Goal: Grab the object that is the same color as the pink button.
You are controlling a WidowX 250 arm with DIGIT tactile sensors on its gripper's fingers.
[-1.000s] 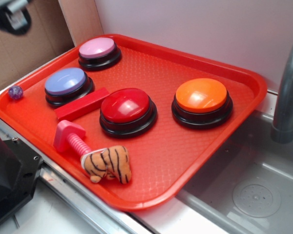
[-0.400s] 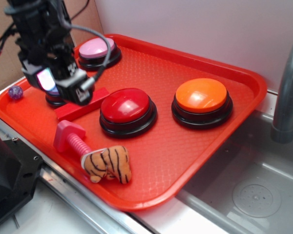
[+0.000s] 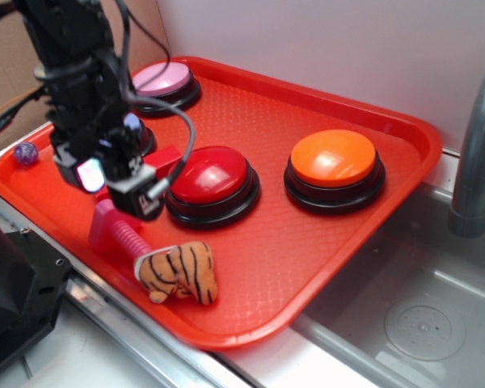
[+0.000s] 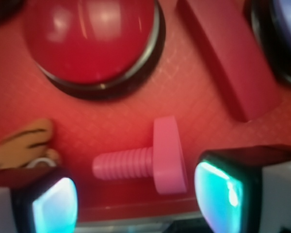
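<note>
At the tray's (image 3: 250, 319) near rim, beside the tiger (image 3: 178, 272), the pink bolt (image 4: 150, 159) lies on its side under the gripper (image 4: 136, 194), fingers (image 4: 230, 189) spread clear of it, red bar (image 4: 230, 58) and red button (image 3: 210, 182) behind, pink button (image 3: 163, 81) farthest.

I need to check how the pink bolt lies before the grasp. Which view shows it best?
The wrist view: the whole pink bolt lies unobstructed on its side. In the exterior view the end effector hides part of its head.
</note>
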